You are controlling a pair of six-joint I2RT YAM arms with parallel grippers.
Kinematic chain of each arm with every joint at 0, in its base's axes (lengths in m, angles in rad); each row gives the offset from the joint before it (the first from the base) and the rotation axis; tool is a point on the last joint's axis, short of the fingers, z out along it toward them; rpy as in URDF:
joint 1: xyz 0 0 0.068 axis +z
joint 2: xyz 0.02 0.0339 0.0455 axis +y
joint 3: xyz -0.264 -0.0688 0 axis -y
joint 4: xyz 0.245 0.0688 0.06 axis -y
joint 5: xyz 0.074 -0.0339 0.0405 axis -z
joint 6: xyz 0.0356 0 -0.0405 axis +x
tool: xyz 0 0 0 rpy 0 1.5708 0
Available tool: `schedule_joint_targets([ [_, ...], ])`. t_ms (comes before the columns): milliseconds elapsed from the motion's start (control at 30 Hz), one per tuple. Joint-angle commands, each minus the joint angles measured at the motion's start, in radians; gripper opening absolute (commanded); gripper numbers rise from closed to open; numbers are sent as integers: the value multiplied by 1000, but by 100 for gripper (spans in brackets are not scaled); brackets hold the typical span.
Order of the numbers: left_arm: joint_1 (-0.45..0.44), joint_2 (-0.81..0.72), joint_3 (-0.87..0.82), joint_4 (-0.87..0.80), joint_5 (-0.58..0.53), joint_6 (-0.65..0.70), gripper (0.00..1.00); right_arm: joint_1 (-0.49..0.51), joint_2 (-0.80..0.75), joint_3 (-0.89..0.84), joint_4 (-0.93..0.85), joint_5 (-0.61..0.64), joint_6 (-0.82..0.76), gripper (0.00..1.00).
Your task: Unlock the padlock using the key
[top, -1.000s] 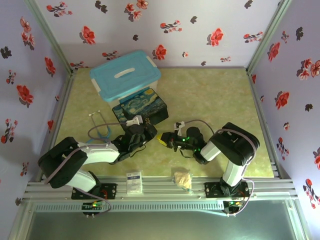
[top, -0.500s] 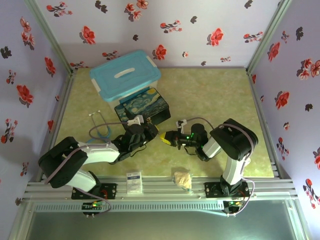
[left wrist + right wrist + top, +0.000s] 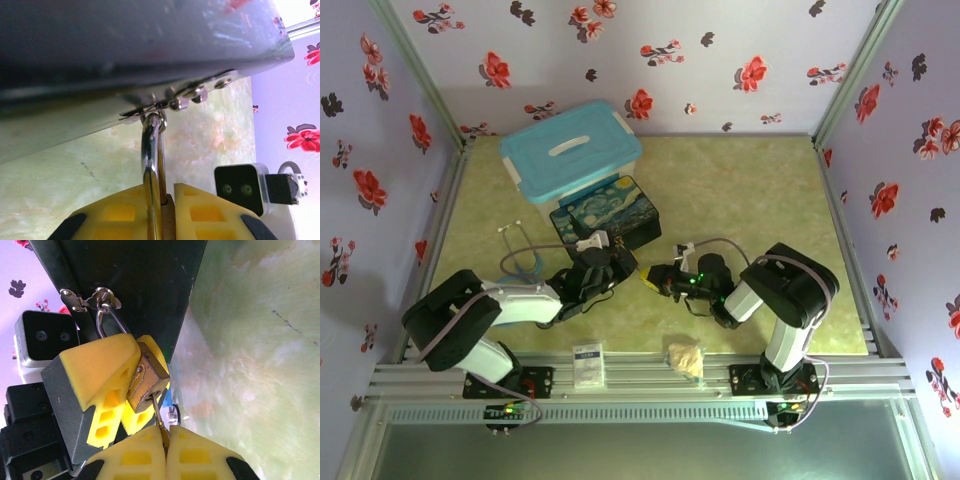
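Item 1: padlock (image 3: 148, 376), shackle hooked thru the latch (image 3: 102, 296) of the painted box (image 3: 605, 210), body just beside that latch, left end effector (image 3: 162, 214) clamped on it. Item 2: key (image 3: 158, 416), pinched in right end effector (image 3: 164, 447), on the padlock's side away from the latch, tip touching the keyway end. I judge the shank lies in line w/ the padlock's long axis, so next comes a twist abt that axis; I can't tell how deep it's seated.

Walls (image 3: 720, 60): you see pale lilac paper with red and black flowers | table (image 3: 750, 190): mottled yellow-green top | near edge: aluminium rails (image 3: 650, 372) | light: even
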Motion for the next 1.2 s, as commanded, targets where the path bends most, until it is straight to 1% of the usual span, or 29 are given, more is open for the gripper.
schedule_joint_targets([
  [0,-26,-2,44,87,124,-20,0,22,-23,22,68,84,-74,0],
  [100,-24,-13,51,56,128,-14,0,24,-24,26,69,60,-133,0],
  [200,-21,-12,45,71,140,-28,0,22,-31,19,67,55,-211,0],
  [533,-22,-12,57,98,182,-47,0,31,-3,52,67,-9,-308,0],
  [733,-13,-40,58,74,191,-39,0,20,-4,47,67,-87,-348,0],
  [867,-12,-52,54,86,200,-34,0,-1,4,64,69,-117,-305,0],
  [967,-12,-58,41,105,214,-26,0,-29,-27,66,69,-145,-273,0],
  [1067,-11,-57,20,137,220,-33,0,-63,-49,69,69,-172,-224,0],
  [1167,-10,-39,5,179,224,-45,0,-84,-30,92,68,-209,-154,0],
])
